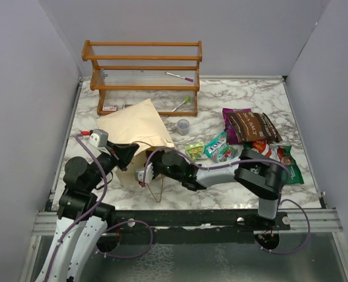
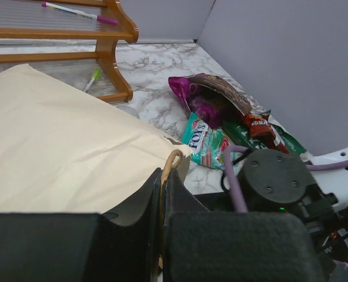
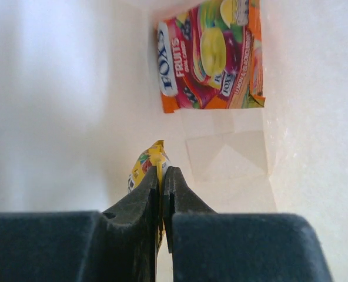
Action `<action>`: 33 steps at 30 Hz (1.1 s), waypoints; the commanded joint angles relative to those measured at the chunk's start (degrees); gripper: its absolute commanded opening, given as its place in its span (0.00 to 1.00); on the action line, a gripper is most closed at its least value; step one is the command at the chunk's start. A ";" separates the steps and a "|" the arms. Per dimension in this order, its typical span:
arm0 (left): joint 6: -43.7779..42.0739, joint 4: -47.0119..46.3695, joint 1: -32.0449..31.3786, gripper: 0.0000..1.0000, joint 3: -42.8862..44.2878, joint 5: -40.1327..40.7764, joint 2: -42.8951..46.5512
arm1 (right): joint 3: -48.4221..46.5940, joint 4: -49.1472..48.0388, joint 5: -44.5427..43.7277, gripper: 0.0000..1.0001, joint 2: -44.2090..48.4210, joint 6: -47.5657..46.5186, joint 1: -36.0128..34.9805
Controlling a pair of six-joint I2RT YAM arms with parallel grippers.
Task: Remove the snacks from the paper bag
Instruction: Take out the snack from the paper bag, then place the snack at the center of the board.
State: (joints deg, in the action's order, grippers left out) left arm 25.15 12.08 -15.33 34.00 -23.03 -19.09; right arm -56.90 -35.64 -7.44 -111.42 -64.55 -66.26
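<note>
"Pincers first: how did the right pincer [image 3: 162, 179] stand?"

"Closed tight on the edge of a yellow packet [image 3: 144, 167], inside the paper bag [image 1: 137, 124]. An orange packet [image 3: 212, 56] lay farther in."

"And the left pincer [image 2: 162, 179]?"

"Clamped shut on the bag's rim, at the string handle [image 2: 173, 158]. A dark brown packet [image 1: 253, 124] and a teal packet [image 1: 220, 147] lay on the bench [image 1: 250, 94], right of the bag."
</note>
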 commanded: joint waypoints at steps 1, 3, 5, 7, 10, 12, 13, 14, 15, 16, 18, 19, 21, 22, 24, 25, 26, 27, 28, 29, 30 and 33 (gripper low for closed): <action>-0.18 -0.84 0.27 0.00 1.25 0.21 0.27 | 8.02 1.19 6.44 0.01 10.62 11.70 -1.94; -0.11 -0.89 0.22 0.00 1.25 0.27 0.32 | 10.76 5.50 9.43 0.01 16.17 16.95 -3.24; -0.16 -0.88 0.28 0.00 1.25 0.40 0.25 | 13.08 9.77 12.66 0.01 22.43 22.25 -3.35; -0.10 -0.90 0.26 0.00 1.29 0.29 0.28 | 15.60 12.97 15.46 0.01 29.00 27.52 -3.35; 0.07 -0.91 0.22 0.00 1.17 0.25 0.15 | 18.52 18.85 22.29 0.01 38.89 35.41 -3.35; 0.17 -0.81 0.23 0.00 1.16 0.32 0.07 | 18.82 23.12 24.97 0.01 45.04 39.83 -3.35; 0.28 -0.87 0.24 0.00 1.16 0.32 -0.08 | 18.53 25.51 25.51 0.01 47.77 41.29 -3.28; 0.21 -0.97 0.24 0.00 1.11 0.25 -0.21 | 17.83 28.27 25.65 0.01 50.68 42.08 -3.30; 0.16 -0.95 0.27 0.00 1.08 0.26 -0.31 | 16.94 30.81 25.23 0.01 53.39 42.62 -3.32; 0.24 -0.96 0.22 0.00 1.15 0.22 -0.41 | 15.93 32.99 24.33 0.01 55.99 42.89 -3.35; 0.27 -1.00 0.27 0.00 1.07 0.32 -0.49 | 14.54 35.54 21.59 0.01 60.91 42.96 -3.35; 0.26 -0.96 0.22 0.00 1.07 0.36 -0.51 | 14.20 35.66 19.60 0.01 63.33 43.06 -3.31; 0.26 -0.89 0.23 0.00 1.07 0.51 -0.50 | 13.71 34.83 14.19 0.01 67.05 43.64 -3.35; 0.17 -0.87 0.22 0.00 1.07 0.54 -0.51 | 13.55 34.51 11.58 0.01 68.82 43.15 -3.35; 0.25 -0.86 0.22 0.00 1.07 0.64 -0.59 | 13.67 32.44 4.64 0.01 70.27 42.45 -3.29; 0.25 -0.83 0.23 0.00 1.03 0.70 -0.63 | 14.04 30.98 0.20 0.01 70.39 42.30 -3.30; 0.30 -0.82 0.22 0.00 1.06 0.78 -0.68 | 14.70 29.07 -4.78 0.01 70.12 42.07 -3.34; 0.26 -0.82 0.26 0.00 1.07 0.89 -0.68 | 15.51 27.13 -10.21 0.01 69.23 41.55 -3.33; 0.25 -0.83 0.22 0.00 1.07 0.93 -0.62 | 16.28 25.95 -14.90 0.01 67.77 40.52 -3.35; 0.25 -0.83 0.22 0.00 1.07 1.07 -0.60 | 16.93 24.90 -19.24 0.01 65.85 39.01 -3.31; 0.25 -0.75 0.24 0.00 1.07 1.13 -0.52 | 17.52 24.00 -27.19 0.01 63.18 37.23 -3.32; 0.31 -0.64 0.22 0.00 1.11 1.40 -0.52 | 18.14 21.55 -46.90 0.01 52.57 34.43 -3.13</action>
State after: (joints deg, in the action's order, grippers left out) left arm 25.19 12.08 -15.33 34.02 -22.87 -19.57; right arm -41.23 -10.68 -21.76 -47.05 -25.41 -69.43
